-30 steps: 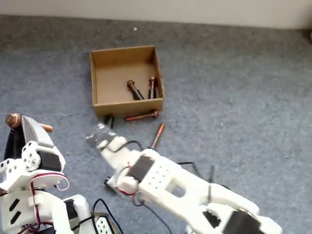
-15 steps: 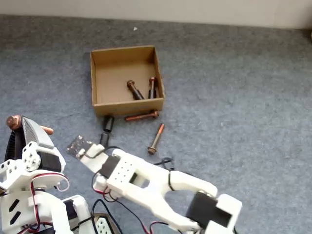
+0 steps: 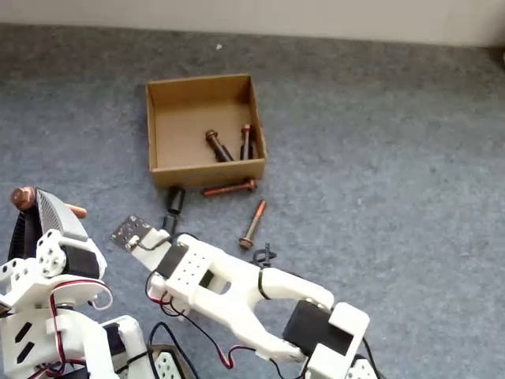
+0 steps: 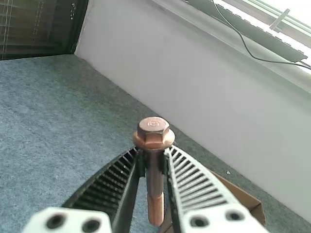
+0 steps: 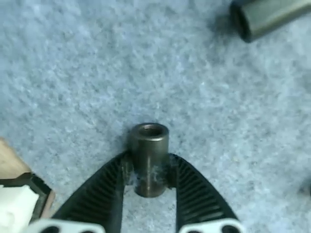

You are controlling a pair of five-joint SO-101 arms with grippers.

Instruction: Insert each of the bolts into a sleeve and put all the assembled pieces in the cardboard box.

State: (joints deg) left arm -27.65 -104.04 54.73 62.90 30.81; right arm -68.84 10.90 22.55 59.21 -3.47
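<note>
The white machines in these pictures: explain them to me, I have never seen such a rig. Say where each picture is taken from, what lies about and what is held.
They are two small white robot arms, each ending in a two-fingered gripper. The high view looks down from a fixed camera; the other two come from cameras on the arms' wrists, looking along the fingers. The left gripper is shut on a copper bolt. The right gripper is shut on a dark sleeve, a short tube. On the grey carpet lie two loose sleeves and two loose bolts, near the cardboard box. In the box lie two bolts already in sleeves.
</note>
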